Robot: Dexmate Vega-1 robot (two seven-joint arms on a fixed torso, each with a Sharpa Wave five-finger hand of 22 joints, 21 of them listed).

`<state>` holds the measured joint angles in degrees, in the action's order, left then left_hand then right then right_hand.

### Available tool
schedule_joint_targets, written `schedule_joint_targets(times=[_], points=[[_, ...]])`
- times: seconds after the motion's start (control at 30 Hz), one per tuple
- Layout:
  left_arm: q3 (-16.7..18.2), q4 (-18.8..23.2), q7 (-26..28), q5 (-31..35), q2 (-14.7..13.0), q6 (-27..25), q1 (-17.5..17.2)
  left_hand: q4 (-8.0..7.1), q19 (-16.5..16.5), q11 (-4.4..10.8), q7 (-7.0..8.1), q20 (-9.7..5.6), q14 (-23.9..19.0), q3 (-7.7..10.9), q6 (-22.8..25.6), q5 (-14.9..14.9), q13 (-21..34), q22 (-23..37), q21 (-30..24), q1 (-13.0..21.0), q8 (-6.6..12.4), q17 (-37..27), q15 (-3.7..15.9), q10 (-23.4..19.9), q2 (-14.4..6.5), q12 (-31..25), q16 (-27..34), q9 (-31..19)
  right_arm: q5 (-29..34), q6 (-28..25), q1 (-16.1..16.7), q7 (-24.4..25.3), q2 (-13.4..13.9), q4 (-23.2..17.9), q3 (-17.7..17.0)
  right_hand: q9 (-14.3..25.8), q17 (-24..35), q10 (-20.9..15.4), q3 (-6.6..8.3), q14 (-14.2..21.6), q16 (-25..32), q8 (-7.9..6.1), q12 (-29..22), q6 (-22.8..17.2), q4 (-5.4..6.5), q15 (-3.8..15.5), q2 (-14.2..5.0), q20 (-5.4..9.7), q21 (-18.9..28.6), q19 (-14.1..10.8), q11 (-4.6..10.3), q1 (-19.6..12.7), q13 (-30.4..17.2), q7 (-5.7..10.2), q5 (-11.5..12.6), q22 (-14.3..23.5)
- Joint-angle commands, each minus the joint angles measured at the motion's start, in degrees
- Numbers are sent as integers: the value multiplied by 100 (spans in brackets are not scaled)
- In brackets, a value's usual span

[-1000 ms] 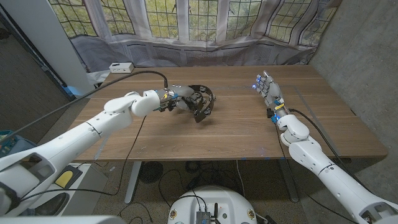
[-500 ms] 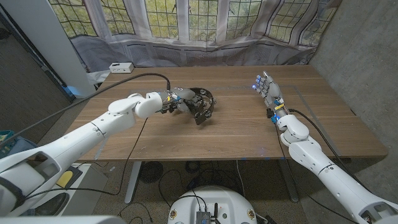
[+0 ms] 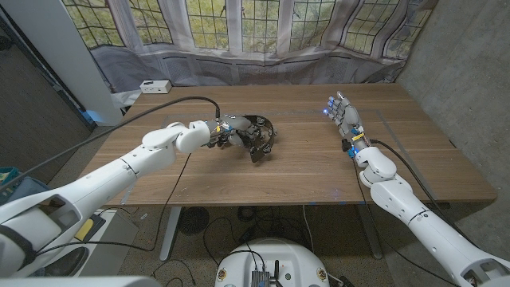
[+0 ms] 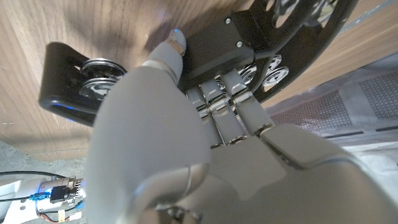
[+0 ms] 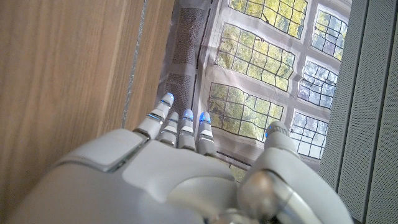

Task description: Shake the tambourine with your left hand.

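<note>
The left hand is clamped on the black tambourine, fingers curled over its frame and the thumb pressed against it, as the left wrist view shows. The tambourine sits tilted near the middle of the wooden worktop, toward the far edge, its metal jingles visible in the frame. The right hand is held up in the air near the worktop's right side, holding nothing, fingers straight and slightly apart.
</note>
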<state>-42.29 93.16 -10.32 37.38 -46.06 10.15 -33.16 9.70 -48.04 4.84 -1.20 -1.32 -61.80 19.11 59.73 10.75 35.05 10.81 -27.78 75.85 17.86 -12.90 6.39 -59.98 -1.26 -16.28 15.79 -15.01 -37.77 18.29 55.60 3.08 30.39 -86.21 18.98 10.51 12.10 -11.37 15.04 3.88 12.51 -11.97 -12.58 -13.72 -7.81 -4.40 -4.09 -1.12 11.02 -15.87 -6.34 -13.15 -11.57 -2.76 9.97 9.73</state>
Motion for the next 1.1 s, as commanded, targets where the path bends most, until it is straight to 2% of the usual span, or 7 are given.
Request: schedule_joint_targets(times=[0.03, 0.23, 0.8, 1.0, 1.1], points=[[-54, -18, 29, -21, 19, -63, -50, -38, 42, 88, -32, -9, -426, 76, 13, 46, 41, 10, -34, 53, 12, -399, 422, -157, -545, 20, 34, -17, 4, 0, 44, 15, 9, -34, -2, 27, 17, -53, -8, 32, 1, 9, -1, -18, -5, 5, 12, 16, 26, -33, -14, -46, -25, -47, 14, 20], [-76, -52, 32, -55, 27, -68, -73, -34, 60, 49, -29, -7, -392, 85, 14, 47, 13, 12, -39, 64, 8, -390, 426, -147, -548, 51, 12, -15, -11, -17, 83, 52, 6, -72, -10, 27, 17, -49, -9, 33, 0, 14, 3, -17, -4, 10, 10, 15, 26, -36, -11, -48, -25, -40, 14, 20], [-213, -150, -204, -47, 72, -105, 40, -21, 228, 85, 1, 23, -164, 64, -122, 45, -59, 17, -21, 131, -65, -350, 412, -14, -563, 184, -87, -7, 0, -21, 106, 76, -12, -73, 8, 27, 18, -53, -17, 34, -3, 25, 10, -21, -1, 1, 12, 11, 23, -32, -11, -48, -26, -37, 12, 19], [-225, -102, -130, 93, 55, -181, 33, -104, 495, 52, 62, 76, 260, 41, -470, 57, -169, 4, 50, 16, -259, -200, 269, 321, -595, 393, -322, 11, -6, 0, 118, 92, -31, -62, 2, 28, 18, -56, -17, 37, -4, 27, 12, -25, -3, 1, 12, 7, 23, -33, -15, -51, -26, -37, 12, 19], [-235, -61, -100, 183, 42, -234, 21, -161, 791, 44, 110, 130, 626, 8, -686, 61, -258, -12, 162, -146, -390, -70, 170, 556, -551, 506, -497, 30, -20, -4, 124, 105, -42, -65, -3, 28, 18, -53, -18, 39, -3, 28, 15, -28, 0, 7, 9, 2, 22, -33, -14, -50, -26, -39, 12, 20]])
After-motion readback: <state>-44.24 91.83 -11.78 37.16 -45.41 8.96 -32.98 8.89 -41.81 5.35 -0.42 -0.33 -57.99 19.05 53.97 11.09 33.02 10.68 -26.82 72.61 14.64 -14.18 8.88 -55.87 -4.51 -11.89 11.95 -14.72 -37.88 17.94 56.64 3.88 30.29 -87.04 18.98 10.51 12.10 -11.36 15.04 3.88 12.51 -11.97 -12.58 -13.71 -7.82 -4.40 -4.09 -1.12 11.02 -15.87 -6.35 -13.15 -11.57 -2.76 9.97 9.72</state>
